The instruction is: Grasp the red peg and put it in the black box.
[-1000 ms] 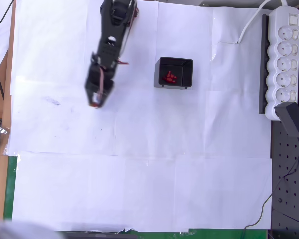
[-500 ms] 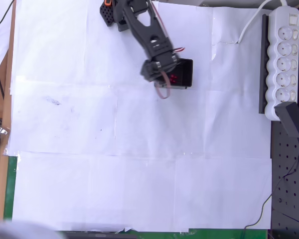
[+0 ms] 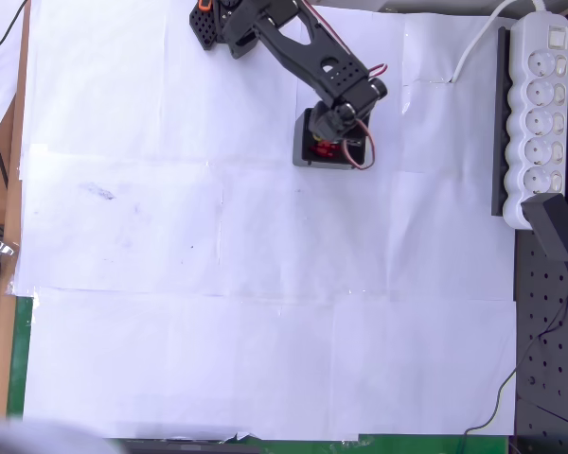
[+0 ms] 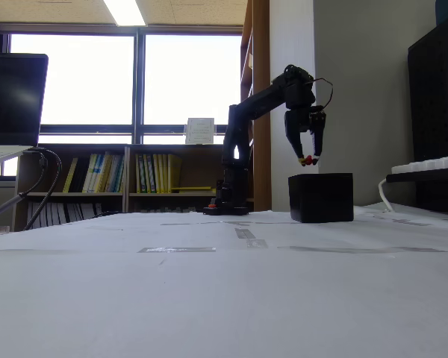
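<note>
I see the table (image 3: 265, 359) covered in taped white paper sheets (image 3: 123, 236). On it sits the black box (image 3: 308, 151), and I take that as my landmark. Up-left of the box in the overhead view stands the arm's base (image 3: 213, 24). Well to the right of the box lie a white power strip (image 3: 540, 113) and a long black strip (image 3: 499, 123) touching its near side. Below the power strip rests a black adapter (image 3: 557, 227).
</note>
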Robot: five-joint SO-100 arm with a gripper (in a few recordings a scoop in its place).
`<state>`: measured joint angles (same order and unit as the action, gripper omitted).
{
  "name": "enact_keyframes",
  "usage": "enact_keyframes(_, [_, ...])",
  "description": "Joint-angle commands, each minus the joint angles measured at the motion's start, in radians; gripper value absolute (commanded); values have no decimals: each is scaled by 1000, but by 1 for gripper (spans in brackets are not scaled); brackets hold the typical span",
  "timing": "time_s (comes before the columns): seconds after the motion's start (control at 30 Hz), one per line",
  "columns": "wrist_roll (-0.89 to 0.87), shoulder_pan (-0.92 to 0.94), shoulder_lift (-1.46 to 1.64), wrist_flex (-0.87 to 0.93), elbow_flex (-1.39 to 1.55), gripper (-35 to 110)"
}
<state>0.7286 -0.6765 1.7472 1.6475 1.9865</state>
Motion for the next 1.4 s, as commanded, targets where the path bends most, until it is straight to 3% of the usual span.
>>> enact_keyframes(0.0, [9,2,-9,3,63,56])
enact_keyframes(0.37, [92,81,-71,32,75,60])
enact_keyframes(0.53, [196,187,-313,-28,21,4])
enact_keyframes(0.63, [298,267,-502,-95,-40,0])
enact_keyframes(0.83, [465,373,-960,-465,-592,0])
enact_keyframes(1.03, [572,410,-1348,-698,-1167,0])
enact_keyframes(1.37, [716,503,-1779,-765,-1740,0])
